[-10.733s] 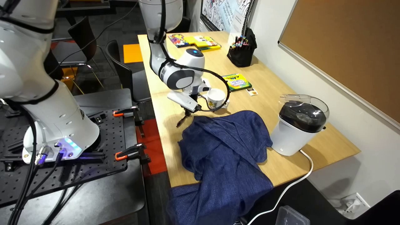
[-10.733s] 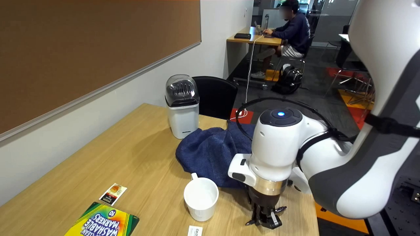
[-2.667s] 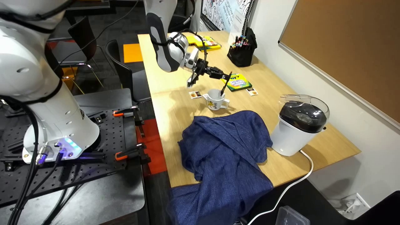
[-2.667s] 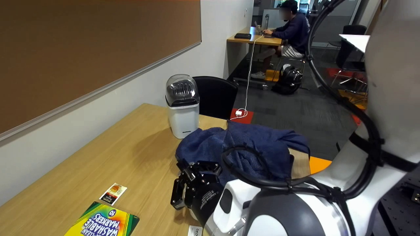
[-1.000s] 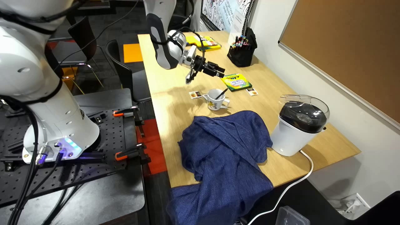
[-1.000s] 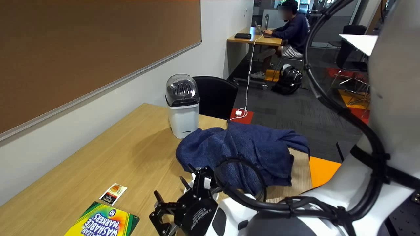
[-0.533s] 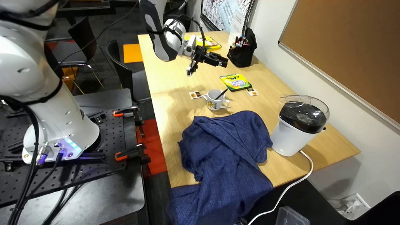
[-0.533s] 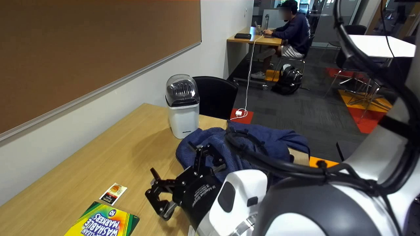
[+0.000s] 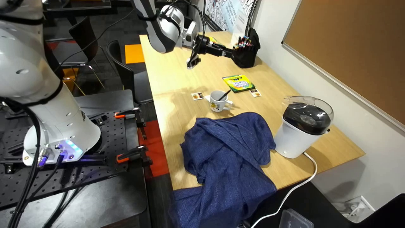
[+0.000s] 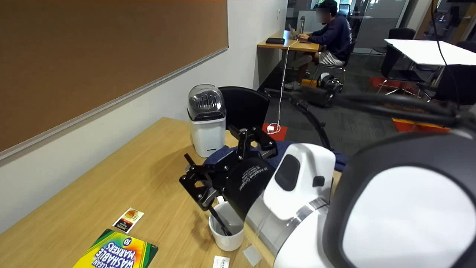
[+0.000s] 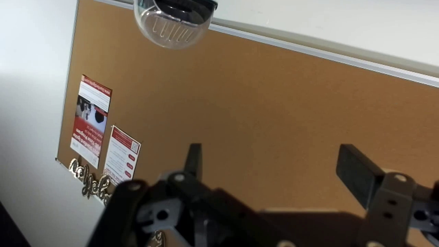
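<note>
The gripper (image 10: 211,145), its fingers spread and empty, hangs higher than the white mug (image 9: 217,105) and well apart from it, with a dark stick (image 9: 225,95) slanting inside that mug, so slow movement clear of its rim seems best.
</note>
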